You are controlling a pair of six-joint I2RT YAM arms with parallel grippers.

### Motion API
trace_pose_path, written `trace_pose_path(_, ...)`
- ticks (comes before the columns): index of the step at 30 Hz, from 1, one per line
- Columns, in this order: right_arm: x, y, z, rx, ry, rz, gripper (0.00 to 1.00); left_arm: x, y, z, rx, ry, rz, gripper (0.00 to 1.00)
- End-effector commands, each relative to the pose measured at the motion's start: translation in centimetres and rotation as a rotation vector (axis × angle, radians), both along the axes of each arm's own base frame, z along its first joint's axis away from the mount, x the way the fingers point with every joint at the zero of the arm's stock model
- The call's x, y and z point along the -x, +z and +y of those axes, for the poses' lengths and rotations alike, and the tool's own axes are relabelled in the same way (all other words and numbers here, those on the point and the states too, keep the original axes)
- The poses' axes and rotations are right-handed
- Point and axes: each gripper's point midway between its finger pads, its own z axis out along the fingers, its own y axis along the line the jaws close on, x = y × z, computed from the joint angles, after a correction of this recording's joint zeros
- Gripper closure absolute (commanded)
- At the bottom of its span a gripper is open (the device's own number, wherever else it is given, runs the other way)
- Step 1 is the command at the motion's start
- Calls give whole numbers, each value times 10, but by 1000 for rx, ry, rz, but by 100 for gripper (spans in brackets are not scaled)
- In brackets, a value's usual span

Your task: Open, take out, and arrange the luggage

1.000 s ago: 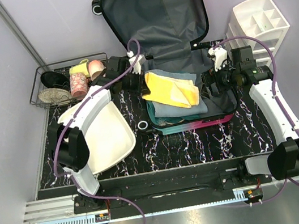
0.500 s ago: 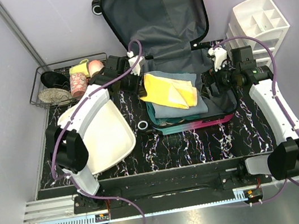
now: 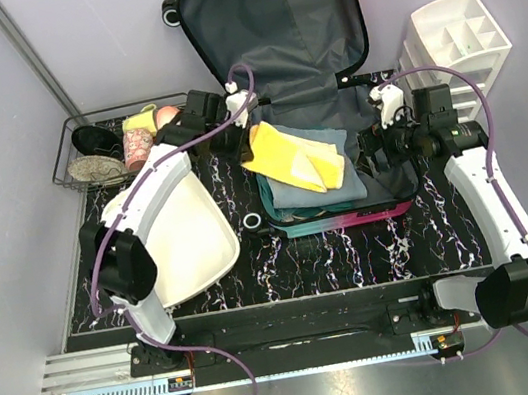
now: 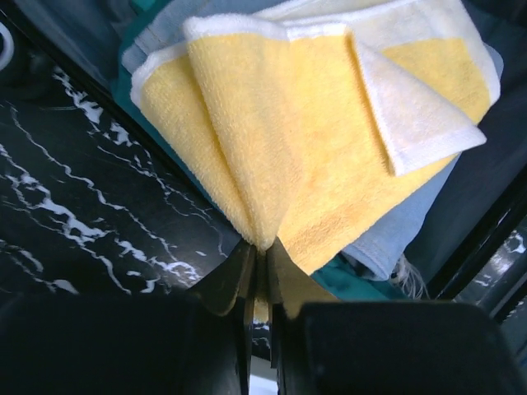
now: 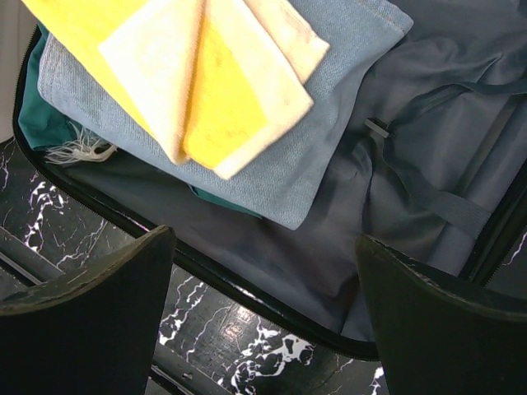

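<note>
Marbled desk (image 3: 355, 253) is occupied by open luggage (image 3: 275, 23); the yellow towel (image 4: 313, 148), extending rightward, is pinched by nearer left jaws; right jaws are held wide, apparently empty.

The left arm (image 3: 156, 190) rises from its base at the near left, bends at the elbow and stretches its white forearm far and to the right. Its wrist is angled downward. The left tool (image 3: 246, 143) has its fingers (image 4: 244, 276) pressed together, pinching a bunched edge of a yellow towel (image 4: 329, 156). The right arm (image 3: 492, 195) stands up from the near right and leans toward the far side, with its wrist turned left. The right tool (image 3: 374, 151) points left and down, and its two dark fingers (image 5: 90, 284) are spread wide apart, gripping nothing.
</note>
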Motion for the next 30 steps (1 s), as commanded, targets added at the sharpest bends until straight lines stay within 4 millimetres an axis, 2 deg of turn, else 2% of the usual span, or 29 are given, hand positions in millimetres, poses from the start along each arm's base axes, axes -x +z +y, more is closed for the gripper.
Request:
trace_pose_path(1,1,4,-2,13,8,-34,0,15,75,23,-88,-117,-235,100)
trace_pose_path(3,1,2,-1,7,14,-28,0,24,80,32,-145,-177,-281,100)
trace_pose_path(4,1,1,0,6,20,-23,0,37,83,39,-164,-199,-273,100)
trace_pose_path(5,-1,0,1,9,31,-27,0,65,87,47,-186,-299,-269,100)
trace_pose_path(7,-2,-2,2,8,41,-25,0,87,90,51,-183,-388,-278,100)
trace_pose_path(8,-3,-4,2,8,43,-18,0,107,90,60,-189,-412,-264,100)
trace_pose_path(10,-4,-3,4,0,57,-19,0,126,92,69,-199,-460,-281,100)
trace_pose_path(11,-4,-6,5,-2,59,-9,0,144,94,77,-203,-469,-289,100)
trace_pose_path(13,-5,-7,8,-14,73,-4,0,166,96,83,-187,-503,-293,100)
trace_pose_path(17,-6,-13,12,-36,90,21,0,233,111,99,-109,-591,-321,100)
trace_pose_path(19,-6,-15,15,-49,99,31,0,252,108,109,-122,-630,-343,100)
trace_pose_path(20,-7,-16,16,-52,103,38,0,268,101,119,-136,-633,-323,100)
trace_pose_path(24,-6,-21,20,-76,115,65,0,283,71,146,-243,-605,-275,100)
trace_pose_path(25,-6,-22,21,-85,119,71,0,280,55,157,-311,-597,-256,100)
trace_pose_path(27,-6,-23,23,-96,115,83,0,266,47,167,-378,-545,-309,100)
trace_pose_path(28,-6,-23,24,-104,119,87,0,259,32,176,-437,-521,-295,100)
trace_pose_path(30,-7,-21,25,-109,120,86,0,240,28,178,-474,-472,-345,100)
